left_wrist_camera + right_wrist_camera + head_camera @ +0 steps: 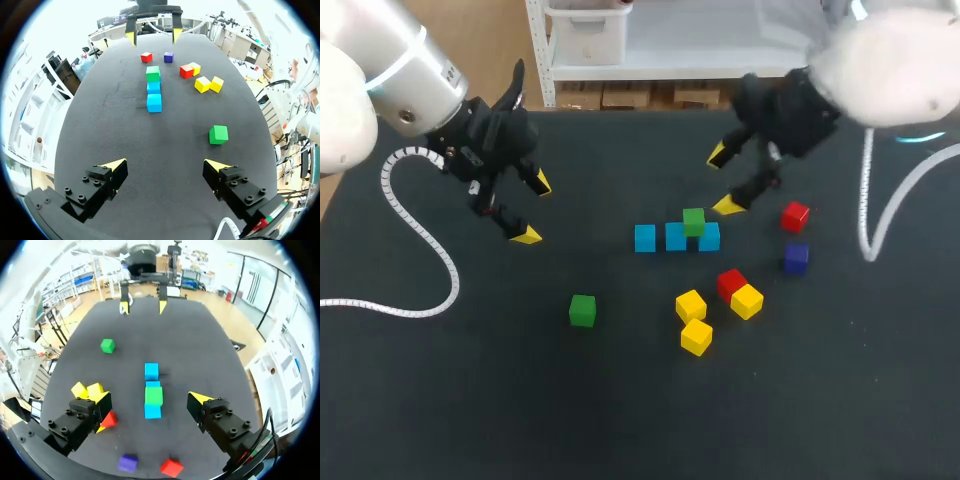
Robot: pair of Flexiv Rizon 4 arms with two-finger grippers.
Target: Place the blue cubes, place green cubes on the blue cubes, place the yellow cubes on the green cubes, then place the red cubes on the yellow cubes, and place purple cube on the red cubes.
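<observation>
Three small blue cubes [675, 238] sat side by side in a row near the middle of the black table [470, 400]. One small green cube [694, 221] sat on top of the row, and seemed to rest across two of the blue ones. The other green cube [582, 310] lay all alone, well apart from the row, on the left arm's side. Three little yellow cubes [691, 305] lay close together in front of the row, and one of them touched a red cube [731, 284]. A second red cube [795, 215] and a dark purple cube [796, 258] sat off to the right.

The left claw [533, 209] hung wide open with nothing in it, far from any cube. The right claw [722, 180] was open and empty too, just behind the blue row.

The cubes looked hard, light and smooth (wood or plastic, I could not tell). I think the lone green one would be easy to grab from above. The claw should pinch two flat sides across from each other, since there was room all around it. It would need a soft touch on the way down, because light cubes slide at a bump.
</observation>
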